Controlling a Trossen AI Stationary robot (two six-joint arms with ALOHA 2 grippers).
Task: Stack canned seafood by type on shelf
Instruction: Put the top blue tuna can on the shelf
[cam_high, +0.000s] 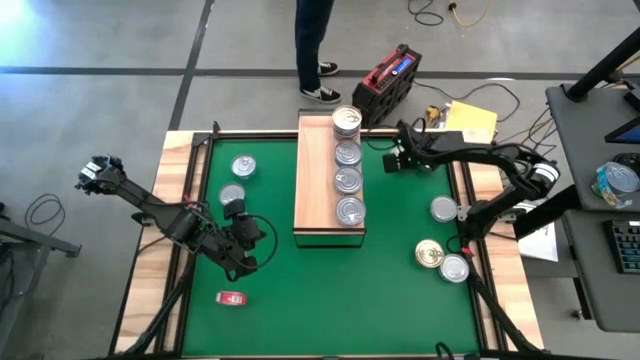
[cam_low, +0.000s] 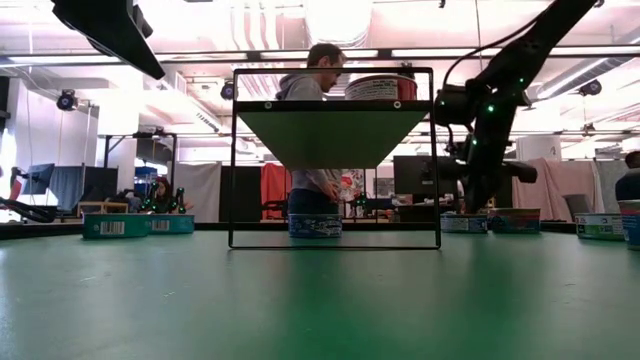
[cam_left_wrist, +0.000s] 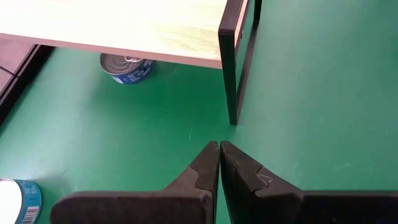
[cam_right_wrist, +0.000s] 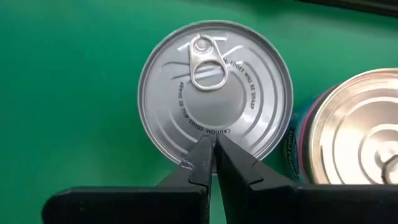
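Note:
The light-wood shelf (cam_high: 318, 190) stands mid-mat with several silver-lidded cans (cam_high: 347, 167) in a row on top. Another can (cam_left_wrist: 127, 65) sits on the mat beneath it. Two cans (cam_high: 237, 180) lie on the mat's left. On the right are a silver can (cam_high: 444, 209), a gold-lidded can (cam_high: 429, 253) and a silver can (cam_high: 454, 268). My left gripper (cam_left_wrist: 219, 144) is shut and hovers over bare mat near the shelf's leg (cam_left_wrist: 235, 68). My right gripper (cam_right_wrist: 214, 140) is shut above a silver lid (cam_right_wrist: 214, 87), with a paler lid (cam_right_wrist: 354, 130) beside it. My right gripper points down from above, and its shut fingertips (cam_right_wrist: 202, 155) show over the rim of the silver can's lid (cam_right_wrist: 205, 127), on the side away from the pull tab. I cannot tell whether they touch the lid. The can sits flat on the mat.
A small red flat object (cam_high: 231, 297) lies near the mat's near-left corner. A person (cam_high: 315, 50) stands beyond the far edge, beside a red toolbox (cam_high: 392, 80). Green mat (cam_high: 340, 290) stretches in front of the shelf.

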